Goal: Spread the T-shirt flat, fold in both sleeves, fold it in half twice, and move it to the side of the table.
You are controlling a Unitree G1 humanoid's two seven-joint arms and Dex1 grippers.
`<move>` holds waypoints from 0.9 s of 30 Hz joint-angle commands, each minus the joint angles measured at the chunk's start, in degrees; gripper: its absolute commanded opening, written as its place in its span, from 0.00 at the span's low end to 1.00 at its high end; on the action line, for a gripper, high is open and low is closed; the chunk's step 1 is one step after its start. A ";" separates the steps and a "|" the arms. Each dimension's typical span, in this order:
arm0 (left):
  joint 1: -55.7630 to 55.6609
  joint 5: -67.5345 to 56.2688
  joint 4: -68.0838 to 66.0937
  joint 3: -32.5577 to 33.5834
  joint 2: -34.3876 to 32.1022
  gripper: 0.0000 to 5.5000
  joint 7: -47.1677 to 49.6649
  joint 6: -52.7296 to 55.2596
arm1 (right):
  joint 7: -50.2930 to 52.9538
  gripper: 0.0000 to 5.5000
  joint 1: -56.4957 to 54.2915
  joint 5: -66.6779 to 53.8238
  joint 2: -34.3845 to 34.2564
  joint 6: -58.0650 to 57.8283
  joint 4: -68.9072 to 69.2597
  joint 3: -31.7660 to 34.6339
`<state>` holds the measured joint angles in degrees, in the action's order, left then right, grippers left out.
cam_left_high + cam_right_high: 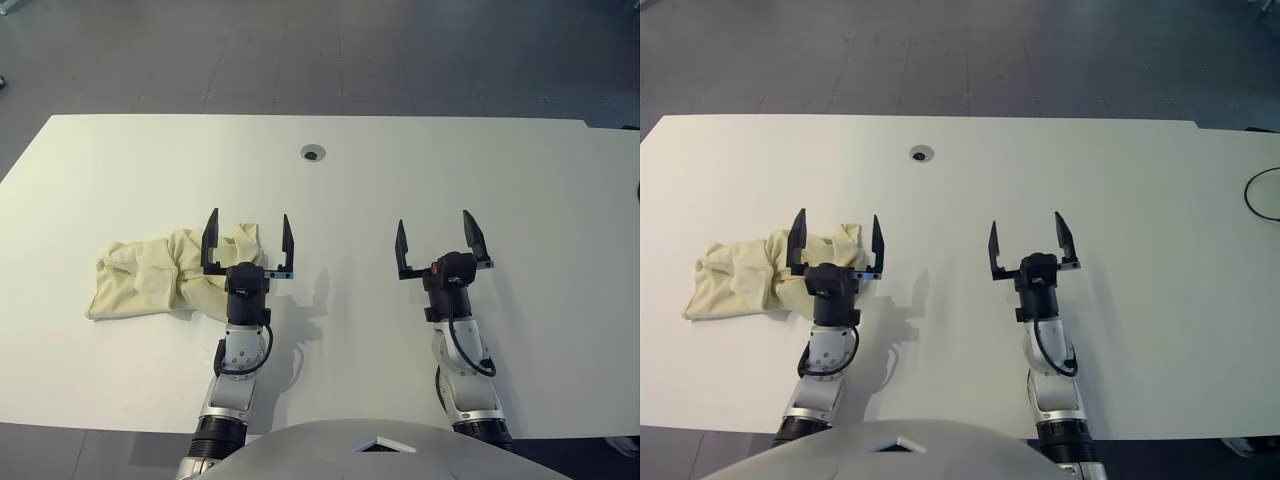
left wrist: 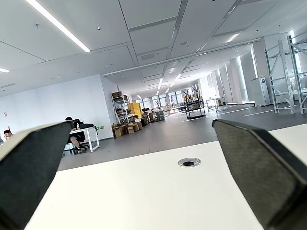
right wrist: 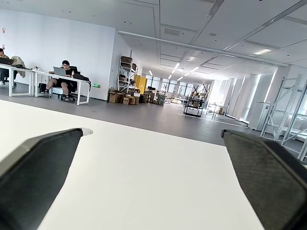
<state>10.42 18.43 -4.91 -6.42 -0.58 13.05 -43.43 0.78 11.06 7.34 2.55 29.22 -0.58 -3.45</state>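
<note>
Your inventory, left edge of the table to right edge:

1. T-shirt (image 1: pixel 150 278). Cream, one piece, bunched and creased, not spread. You find it on the left part of the white table (image 1: pixel 470 160), close to the left edge and about midway between the far edge and the near edge. Its longer side runs left to right. The left end lies low and fairly smooth, while the right end is heaped into folds.

2. Left gripper (image 1: pixel 249 226). Black, two fingers (image 2: pixel 33 172), set wide apart. From the head views it stands in front of the T-shirt's right end, with the heaped folds showing between and behind the fingers. It is held well above the table and does not touch the cloth. Its wrist view looks low across the bare white top towards the far edge.

3. Cable grommet (image 1: pixel 313 153). A small round fitting set in the tabletop, near the far edge and about midway between the left and right edges. It sits beyond the left gripper and a little to its right. You also see it in the left wrist view, between the two fingers.

4. Right gripper (image 1: pixel 434 224). Black, two fingers (image 3: pixel 264 167), likewise held wide apart. It sits over bare tabletop right of centre, level with the left gripper and well apart from both it and the T-shirt.
</note>
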 commanded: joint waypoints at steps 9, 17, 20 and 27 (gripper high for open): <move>-2.34 0.27 -1.55 -2.20 1.13 0.98 -0.44 0.05 | 0.56 0.98 1.30 0.34 -0.38 0.24 -0.10 -0.18; -3.90 1.65 -1.39 -2.70 1.97 0.98 0.19 1.69 | 0.45 0.98 1.41 0.38 -0.41 0.13 0.09 -0.35; -3.71 1.61 -1.72 -2.15 1.48 0.98 0.41 1.64 | 0.57 0.98 1.67 0.46 -0.47 0.09 0.22 -0.33; -6.36 -1.04 -7.34 -2.55 2.58 0.98 -0.31 1.08 | 1.21 0.98 1.48 0.68 -0.48 1.01 -1.45 -0.11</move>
<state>5.48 17.87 -10.90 -8.50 1.59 13.10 -42.44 1.83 12.61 7.78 2.01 29.86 -1.32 -3.76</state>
